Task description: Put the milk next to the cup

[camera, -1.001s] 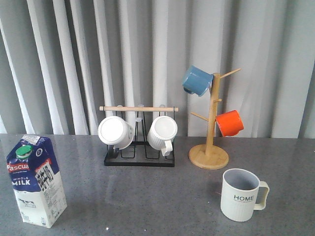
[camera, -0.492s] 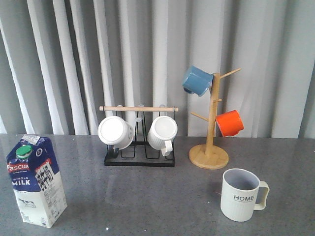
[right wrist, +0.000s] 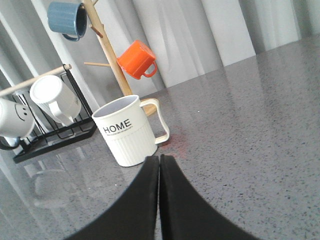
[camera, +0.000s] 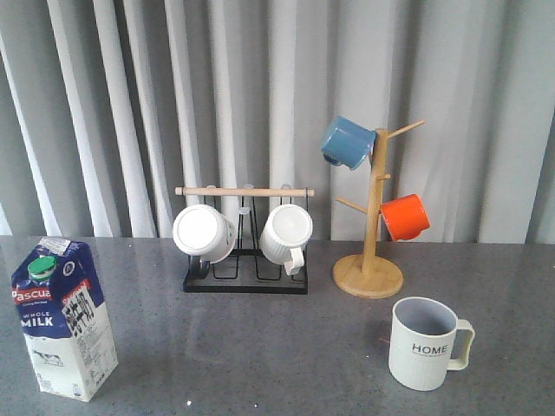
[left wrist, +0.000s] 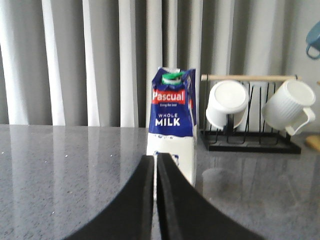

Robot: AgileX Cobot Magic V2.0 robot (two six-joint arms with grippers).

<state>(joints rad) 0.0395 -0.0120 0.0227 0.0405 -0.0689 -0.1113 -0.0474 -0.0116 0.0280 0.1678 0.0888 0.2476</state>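
The milk carton [camera: 62, 316] stands upright at the front left of the grey table, dark blue above, white below, with a green cap. The cream "HOME" cup [camera: 425, 343] stands at the front right, its handle to the right. Neither gripper shows in the front view. In the left wrist view my left gripper [left wrist: 155, 159] is shut and empty, with the milk [left wrist: 173, 122] standing just beyond its tips. In the right wrist view my right gripper [right wrist: 159, 159] is shut and empty, close in front of the cup [right wrist: 129, 130].
A black wire rack [camera: 246, 279] with a wooden bar holds two white mugs [camera: 286, 234] at the back middle. A wooden mug tree [camera: 370, 260] with a blue mug [camera: 347, 143] and an orange mug [camera: 405, 217] stands behind the cup. Curtains hang behind.
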